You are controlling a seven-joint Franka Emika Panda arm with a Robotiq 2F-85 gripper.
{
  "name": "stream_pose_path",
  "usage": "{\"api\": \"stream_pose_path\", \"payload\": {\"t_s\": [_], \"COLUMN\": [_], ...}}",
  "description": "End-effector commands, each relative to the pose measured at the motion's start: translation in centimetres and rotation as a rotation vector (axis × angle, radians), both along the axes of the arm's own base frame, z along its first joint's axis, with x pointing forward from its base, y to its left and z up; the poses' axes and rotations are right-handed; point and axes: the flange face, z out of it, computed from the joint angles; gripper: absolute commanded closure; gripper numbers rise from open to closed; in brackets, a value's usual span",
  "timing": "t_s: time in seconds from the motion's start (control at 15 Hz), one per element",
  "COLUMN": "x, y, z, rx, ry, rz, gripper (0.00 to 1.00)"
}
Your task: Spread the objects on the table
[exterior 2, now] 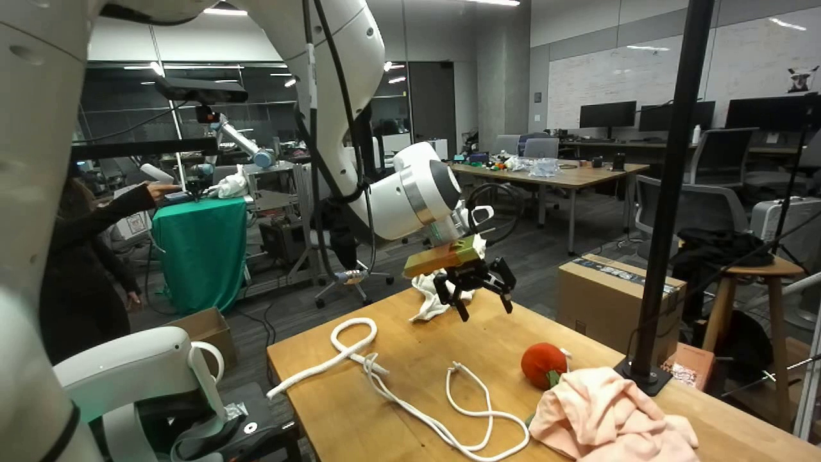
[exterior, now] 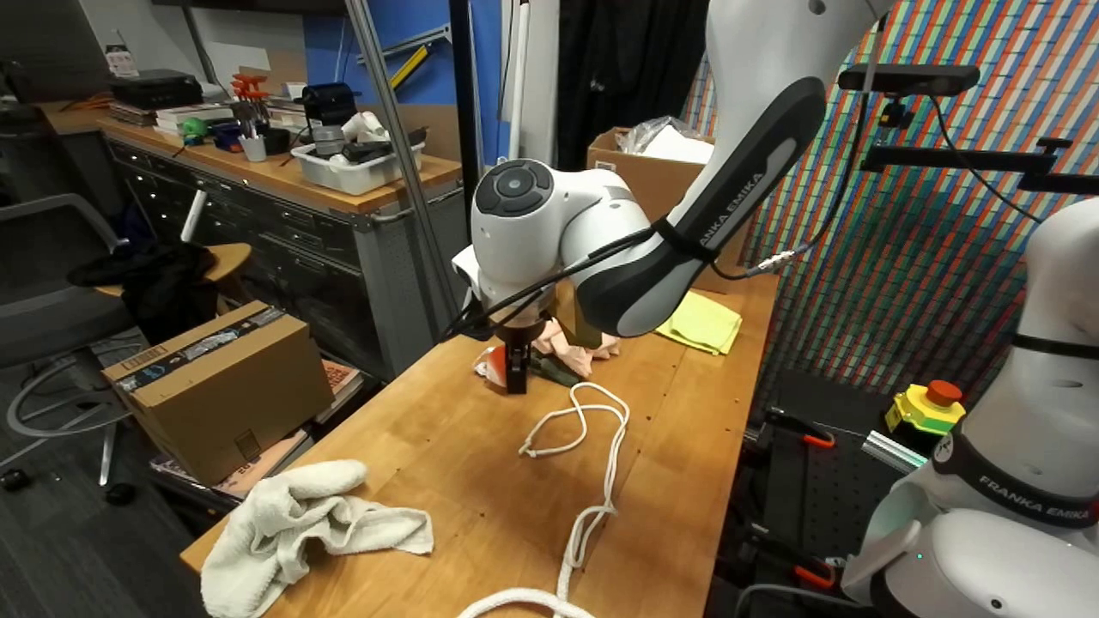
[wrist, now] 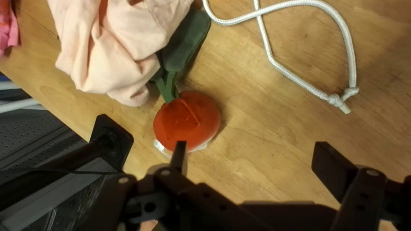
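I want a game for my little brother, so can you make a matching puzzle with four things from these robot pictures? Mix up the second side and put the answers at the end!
Things
1. Round red plush toy
2. Thin white braided cord
3. Whitish fabric towel
4. Black two-fingered gripper

Where or how
A. Crumpled at a corner of the wooden table
B. Open and holding nothing
C. Knotted near an end
D. Green fabric stems meet its rounded side

Right pairs: 1-D, 2-C, 3-A, 4-B

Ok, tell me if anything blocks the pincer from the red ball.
Nothing visible stands between the open pincer and the red ball. In the wrist view, the pale pink cloth partly covers its green leaves.
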Motion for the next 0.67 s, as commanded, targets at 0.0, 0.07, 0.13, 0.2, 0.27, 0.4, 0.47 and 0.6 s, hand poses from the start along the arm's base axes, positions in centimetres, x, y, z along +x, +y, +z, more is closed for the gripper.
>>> {"api": "stream_pose_path", "payload": {"t_s": [0.0,0.07,0.13,0.2,0.27,0.4,0.47,0.6], "x": [2.5,3.2,3.7,4.4,4.9,6.1,6.6,7.6], "y": [0.9,1.0,1.0,1.0,0.8,0.4,0.2,-0.5], "z": [-0.5,-0.9,-1.1,-1.4,-1.7,-2.4,-2.5,-3.3], "rx": [-0.017,-0.021,-0.026,-0.026,-0.028,-0.04,-0.046,-0.062], "ry": [-0.005,-0.007,-0.011,-0.007,-0.005,-0.002,0.004,0.011], "rz": [0.031,0.035,0.039,0.041,0.042,0.044,0.039,0.034], "gripper": [0.0,0.0,0.0,0.0,0.0,0.0,0.0,0.0]}}
